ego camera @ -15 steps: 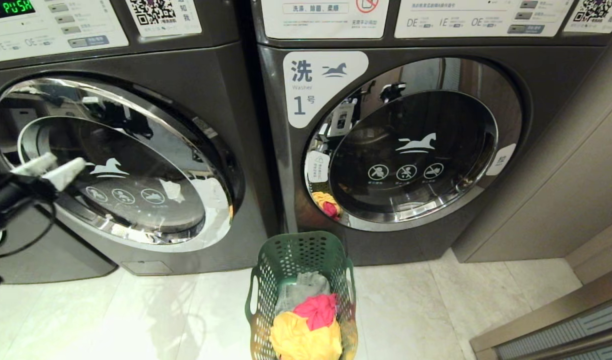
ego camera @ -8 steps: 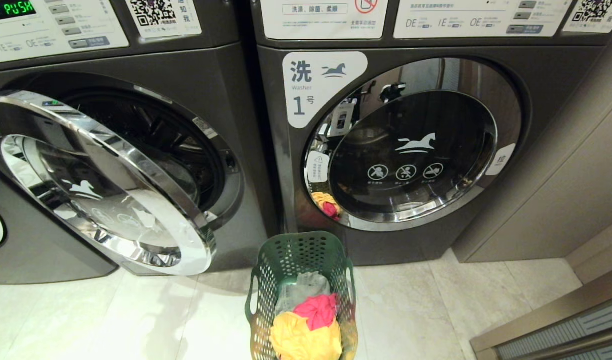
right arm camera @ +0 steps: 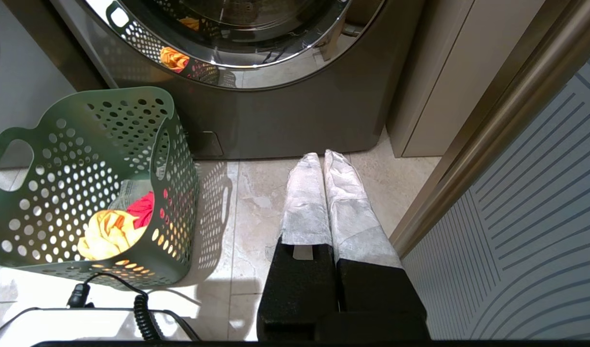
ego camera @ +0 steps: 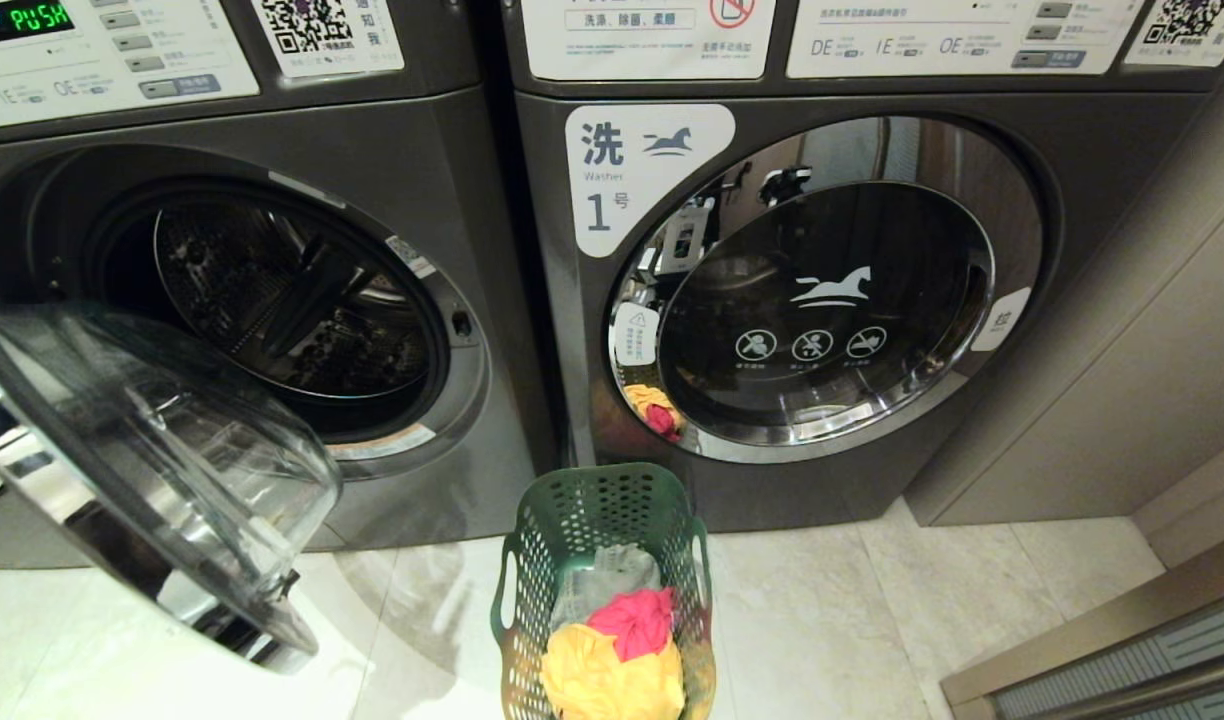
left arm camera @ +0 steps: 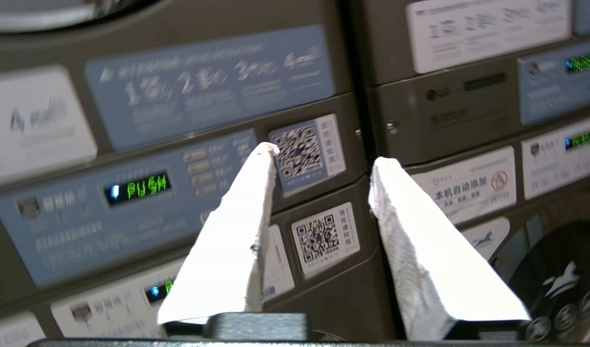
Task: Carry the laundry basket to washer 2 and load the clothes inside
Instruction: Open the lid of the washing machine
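Washer 2 point(ego camera: 272, 300) door open; left gripper point(left arm camera: 319, 168) parted, empty, right gripper point(right arm camera: 324, 161) pressed together; next, lift the clothes point(ego camera: 612, 650) from the laundry basket point(ego camera: 532, 600).

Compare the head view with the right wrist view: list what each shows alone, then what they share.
Head view only: the left dark grey washer's open drum, its swung-out glass door, the green "PUSH" display, the white "1" label.
Right wrist view only: the right gripper, shut above the pale floor tiles; a coiled black cable.
Both: the perforated dark green plastic laundry basket holding yellow, pink-red and grey clothes.
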{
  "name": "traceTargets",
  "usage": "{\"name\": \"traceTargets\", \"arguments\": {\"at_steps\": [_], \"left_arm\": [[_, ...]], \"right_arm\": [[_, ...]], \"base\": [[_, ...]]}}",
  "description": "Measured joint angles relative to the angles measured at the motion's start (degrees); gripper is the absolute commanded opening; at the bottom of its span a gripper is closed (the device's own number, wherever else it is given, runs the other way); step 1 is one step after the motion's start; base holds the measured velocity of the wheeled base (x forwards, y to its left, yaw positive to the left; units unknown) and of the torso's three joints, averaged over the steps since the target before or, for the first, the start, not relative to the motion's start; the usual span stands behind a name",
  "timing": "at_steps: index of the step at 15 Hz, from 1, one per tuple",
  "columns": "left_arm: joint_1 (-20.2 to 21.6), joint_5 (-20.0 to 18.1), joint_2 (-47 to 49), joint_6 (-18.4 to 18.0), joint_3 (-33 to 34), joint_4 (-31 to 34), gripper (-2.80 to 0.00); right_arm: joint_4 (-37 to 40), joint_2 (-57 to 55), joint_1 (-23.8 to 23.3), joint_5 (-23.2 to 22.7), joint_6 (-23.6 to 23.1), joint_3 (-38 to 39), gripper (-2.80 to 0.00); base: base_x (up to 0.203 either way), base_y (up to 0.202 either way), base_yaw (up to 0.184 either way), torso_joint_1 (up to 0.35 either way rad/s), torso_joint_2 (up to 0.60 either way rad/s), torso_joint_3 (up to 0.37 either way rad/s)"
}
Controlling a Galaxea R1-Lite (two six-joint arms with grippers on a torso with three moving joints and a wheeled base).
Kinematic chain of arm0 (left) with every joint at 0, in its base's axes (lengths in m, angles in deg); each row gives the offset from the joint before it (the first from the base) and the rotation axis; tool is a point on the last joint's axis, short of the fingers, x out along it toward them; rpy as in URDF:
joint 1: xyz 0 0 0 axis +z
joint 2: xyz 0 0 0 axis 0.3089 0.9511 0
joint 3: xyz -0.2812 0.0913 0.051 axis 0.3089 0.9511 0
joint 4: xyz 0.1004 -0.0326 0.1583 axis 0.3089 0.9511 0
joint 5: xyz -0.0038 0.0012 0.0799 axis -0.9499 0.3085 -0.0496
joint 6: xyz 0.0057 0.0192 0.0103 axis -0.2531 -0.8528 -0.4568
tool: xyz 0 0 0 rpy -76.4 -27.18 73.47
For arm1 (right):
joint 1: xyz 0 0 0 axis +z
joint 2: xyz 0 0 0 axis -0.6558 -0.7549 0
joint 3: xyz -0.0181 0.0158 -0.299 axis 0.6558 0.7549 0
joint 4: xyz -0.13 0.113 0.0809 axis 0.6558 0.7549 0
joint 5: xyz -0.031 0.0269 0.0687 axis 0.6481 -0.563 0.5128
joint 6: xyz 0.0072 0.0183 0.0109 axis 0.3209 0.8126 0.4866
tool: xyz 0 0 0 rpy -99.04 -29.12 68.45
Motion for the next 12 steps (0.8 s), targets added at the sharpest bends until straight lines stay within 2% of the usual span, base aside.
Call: {"name": "traceTargets", "arguments": {"at_steps": [2, 3, 4, 6, 7, 8, 9, 10, 11, 12], "left_arm": [[-0.87, 0.08, 0.28, -0.03, -2.99, 10.5, -2.8], [-1.18, -1.25, 0.56, -0.33, -2.93, 12.54, -2.8], [-1.4, -2.83, 0.93, -1.25, -2.58, 11.99, -2.8], [-2.17, -2.83, 2.04, -4.41, -3.24, 8.96, -2.8], [-2.41, -2.19, 2.35, -6.82, -3.99, 10.38, -2.8], [-2.61, -0.77, 2.6, -10.95, -5.03, 14.0, -2.8], [-3.09, 2.11, 2.81, -16.21, -6.52, 19.43, -2.8], [-4.23, 7.18, 3.06, -22.06, -8.22, 25.89, -2.8], [-6.41, 13.95, 3.31, -27.44, -9.68, 32.12, -2.8], [-10.45, 22.75, 3.52, -32.7, -10.81, 38.59, -2.8]], "right_arm": [[0.0, 0.0, 0.0, 0.0, 0.0, 0.0, -2.8], [0.0, 0.0, -0.02, 0.0, 0.0, 0.0, -2.8], [0.0, 0.0, 0.0, 0.0, 0.0, 0.0, -2.8], [0.0, 0.0, 0.0, 0.0, 0.0, 0.0, -2.8], [0.0, 0.0, 0.0, 0.0, 0.0, 0.0, -2.8], [0.0, 0.0, 0.0, 0.0, 0.0, 0.0, -2.8], [0.0, 0.0, 0.0, 0.0, -0.01, 0.0, -2.8], [0.0, 0.0, 0.0, 0.0, 0.0, 0.0, -2.8], [0.0, 0.0, 0.0, 0.0, -0.01, 0.0, -2.8], [0.0, 0.0, 0.0, 0.0, 0.0, 0.0, -2.8]], "base": [[0.0, 0.0, 0.0, 0.0, 0.0, 0.0], [0.0, 0.0, 0.0, 0.0, 0.0, 0.0], [0.0, 0.0, 0.0, 0.0, 0.0, 0.0], [0.0, 0.0, 0.0, 0.0, 0.0, 0.0], [0.0, 0.0, 0.0, 0.0, 0.0, 0.0], [0.0, 0.0, 0.0, 0.0, 0.0, 0.0], [0.0, 0.0, 0.0, 0.0, 0.0, 0.0], [0.0, 0.0, 0.0, 0.0, 0.0, 0.0], [0.0, 0.0, 0.0, 0.0, 0.0, 0.0], [0.0, 0.0, 0.0, 0.0, 0.0, 0.0]]}}
